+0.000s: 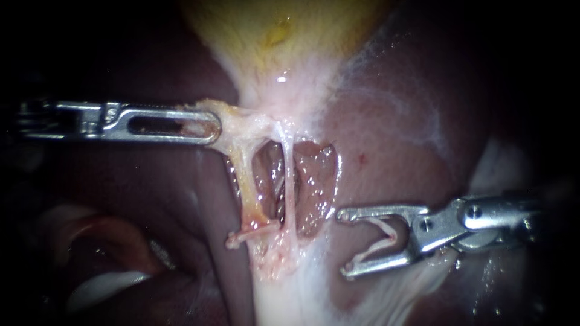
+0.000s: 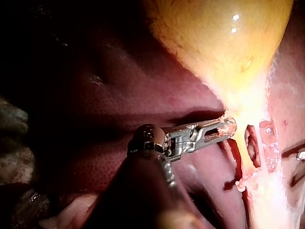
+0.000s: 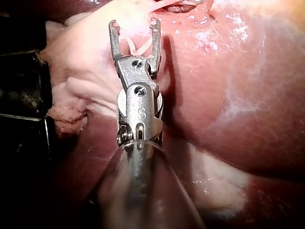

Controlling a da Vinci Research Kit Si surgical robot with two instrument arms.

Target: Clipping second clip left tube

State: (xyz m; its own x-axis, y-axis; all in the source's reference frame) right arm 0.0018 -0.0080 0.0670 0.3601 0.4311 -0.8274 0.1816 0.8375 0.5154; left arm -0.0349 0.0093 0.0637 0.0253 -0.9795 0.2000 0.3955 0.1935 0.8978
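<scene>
Right instrument (image 1: 344, 242): claw spread wide, with a clip (image 1: 382, 236) seated against both halves. Left instrument (image 1: 212, 125): claw closed on the gallbladder (image 1: 284, 30) at its neck. The left tube (image 1: 244, 181) lies ahead of the right claw, past the thin right tube (image 1: 289, 181), with its long axis crosswise to the claw. The left instrument is nearer to it.

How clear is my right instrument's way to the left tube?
Probably not clear. The right instrument, holding an open clip, lies beyond the thin right tube, which stands between it and the left tube.
</scene>
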